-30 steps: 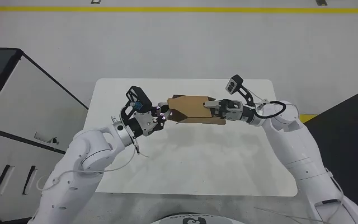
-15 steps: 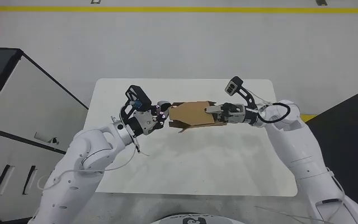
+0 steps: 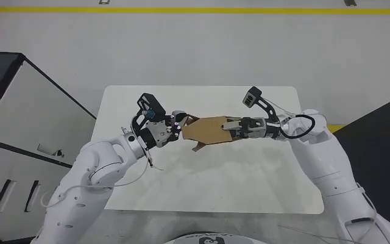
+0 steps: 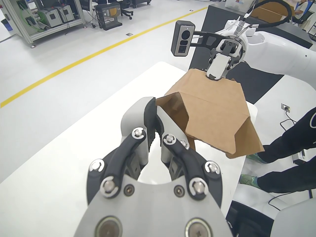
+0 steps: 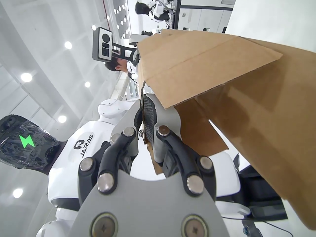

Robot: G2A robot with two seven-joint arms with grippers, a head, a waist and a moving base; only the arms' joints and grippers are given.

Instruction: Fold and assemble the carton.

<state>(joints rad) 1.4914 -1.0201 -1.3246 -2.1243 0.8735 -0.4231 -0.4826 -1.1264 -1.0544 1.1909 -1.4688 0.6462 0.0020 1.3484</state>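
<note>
Gently: both the left tool (image 4: 155,122) and right tool (image 5: 145,114) are clamped on the carton (image 3: 209,129); press inward evenly so it squares open.

**Matt cardboard, brushed metal, black plastic**

The carton (image 3: 209,129) is brown corrugated cardboard, matt, with ragged cut edges and creased fold lines. The left end effector (image 4: 156,110) has a dull, brushed grey metal base plate, matt black plastic links and shiny metal screw heads. Its pads (image 4: 148,114) look like black rubber. The right end effector (image 5: 144,106) is built alike, with finely ribbed pads (image 5: 149,117). The tabletop (image 3: 244,177) is white and smooth with a faint sheen.
</note>
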